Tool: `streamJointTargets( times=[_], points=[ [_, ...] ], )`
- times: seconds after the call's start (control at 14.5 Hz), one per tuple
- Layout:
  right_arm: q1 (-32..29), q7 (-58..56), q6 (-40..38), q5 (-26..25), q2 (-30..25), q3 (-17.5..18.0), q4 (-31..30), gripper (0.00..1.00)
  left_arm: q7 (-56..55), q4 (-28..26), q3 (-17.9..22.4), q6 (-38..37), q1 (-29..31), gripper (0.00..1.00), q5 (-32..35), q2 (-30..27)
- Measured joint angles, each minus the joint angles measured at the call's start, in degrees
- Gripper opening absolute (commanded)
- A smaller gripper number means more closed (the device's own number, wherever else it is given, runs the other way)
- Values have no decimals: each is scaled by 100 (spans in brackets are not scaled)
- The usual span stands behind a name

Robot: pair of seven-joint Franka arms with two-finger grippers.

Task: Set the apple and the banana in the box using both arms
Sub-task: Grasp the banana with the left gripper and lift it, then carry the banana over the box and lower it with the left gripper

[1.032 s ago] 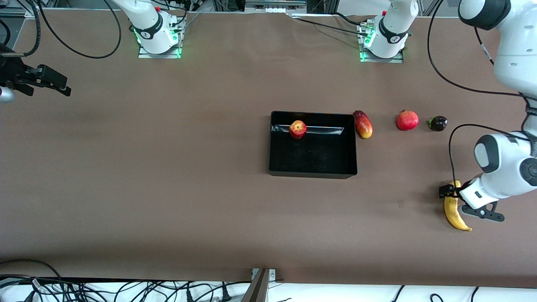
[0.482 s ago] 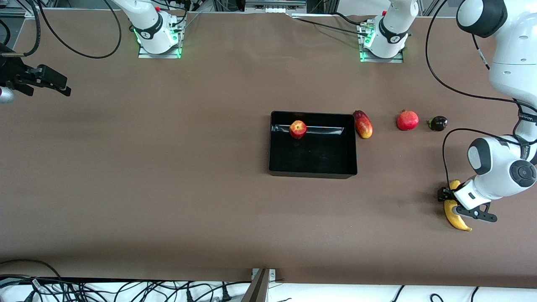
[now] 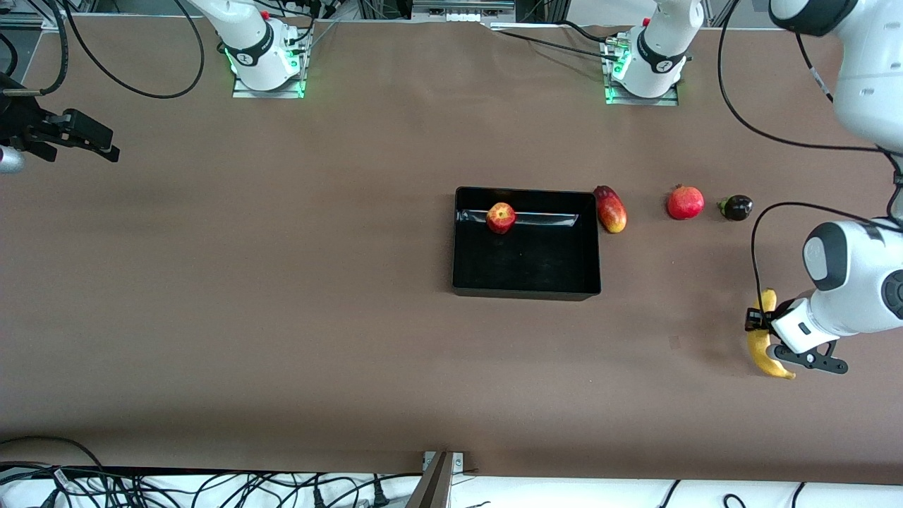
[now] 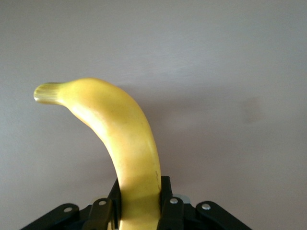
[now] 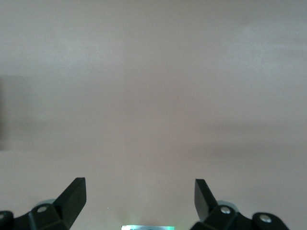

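Observation:
The yellow banana (image 3: 761,341) hangs in my left gripper (image 3: 759,321), near the left arm's end of the table. In the left wrist view the black fingers (image 4: 165,191) press on both sides of the banana (image 4: 120,129), which casts a shadow on the table below. The red apple (image 3: 500,217) lies inside the black box (image 3: 525,291) near the table's middle, against the wall farthest from the front camera. My right gripper (image 3: 92,137) waits at the right arm's end of the table, open (image 5: 139,196) over bare table with nothing between its fingers.
In a row beside the box toward the left arm's end lie a red-yellow mango (image 3: 611,209), a red pomegranate (image 3: 685,202) and a small dark purple fruit (image 3: 736,207). Cables run along the table's edges.
My left gripper dropped onto the banana, shut on it, and has raised it slightly off the table. The right arm has not moved.

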Motion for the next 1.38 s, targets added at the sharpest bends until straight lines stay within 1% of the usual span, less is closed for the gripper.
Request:
streamJointTargets(
  times=[0.07, 0.21, 0.28, 0.41, 0.55, 0.76, 0.96, 1.17, 1.38],
  points=[
    [0, 0, 0, 0, 0, 0, 0, 100, -240, 3, -140, -380, -83, 0, -97, -203],
    [0, 0, 1, 0, 0, 0, 1, 100, -594, 1, -252, -1070, -376, 0, -410, -552],
    [0, 0, 1, 0, 0, 0, 1, 100, -733, -5, -268, -1301, -544, 0, -653, -674],
    [0, 0, 3, 0, 1, 0, 1, 100, -1041, -28, -367, -1473, -825, 0, -1097, -793],
    [0, 0, 25, 0, 1, 0, 2, 100, -1640, -75, -586, -1475, -1081, 0, -1241, -798],
    [0, 0, 36, 0, 1, 0, 2, 100, -2657, -129, -800, -1438, -1558, 0, -1250, -798],
    [0, 0, 39, 0, 1, 0, 2, 100, -3359, -273, -1225, -1221, -1670, 0, -1250, -799],
    [0, 0, 41, 0, 2, 0, 3, 100, -3748, -657, -1477, -730, -1761, 0, -1250, -829],
    [0, 0, 43, 0, 2, 0, 3, 100, -3825, -1313, -1509, -268, -1816, 0, -1250, -1024]
  ],
)
